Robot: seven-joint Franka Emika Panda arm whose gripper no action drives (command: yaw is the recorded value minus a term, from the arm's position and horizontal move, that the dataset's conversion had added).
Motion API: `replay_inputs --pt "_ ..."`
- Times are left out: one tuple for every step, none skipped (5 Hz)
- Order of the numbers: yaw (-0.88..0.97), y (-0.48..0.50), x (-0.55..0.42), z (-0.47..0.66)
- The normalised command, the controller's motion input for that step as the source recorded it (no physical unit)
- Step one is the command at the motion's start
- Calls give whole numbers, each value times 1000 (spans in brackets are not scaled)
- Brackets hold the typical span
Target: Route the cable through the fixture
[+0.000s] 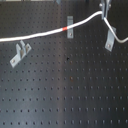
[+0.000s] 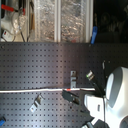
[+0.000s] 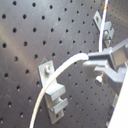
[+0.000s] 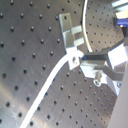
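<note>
The white cable (image 1: 40,35) runs across the black pegboard (image 1: 65,90) from the first exterior view's left, rising to my gripper (image 1: 104,11) at the top right. Its red band (image 1: 67,30) lies at the middle grey fixture (image 1: 71,29). Past the gripper the cable drops by the right fixture (image 1: 111,40). In both wrist views my gripper (image 3: 91,59) (image 4: 83,59) is shut on the cable (image 3: 55,80) (image 4: 52,80), next to a grey fixture (image 3: 55,97) (image 4: 72,35). In the second exterior view the cable (image 2: 35,91) lies level, leading to the white arm (image 2: 117,90).
A third grey fixture (image 1: 20,52) stands below the cable at the first exterior view's left. Behind the pegboard in the second exterior view are foil-wrapped panels (image 2: 60,20) and clutter (image 2: 12,20). The arm hides the board's right part there.
</note>
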Motion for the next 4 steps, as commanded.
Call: replay_inputs --pt "-260 -97 -636 3" --pt "-417 -88 -568 121" --pt "-740 54 -195 5" --pt "-860 76 -109 78"
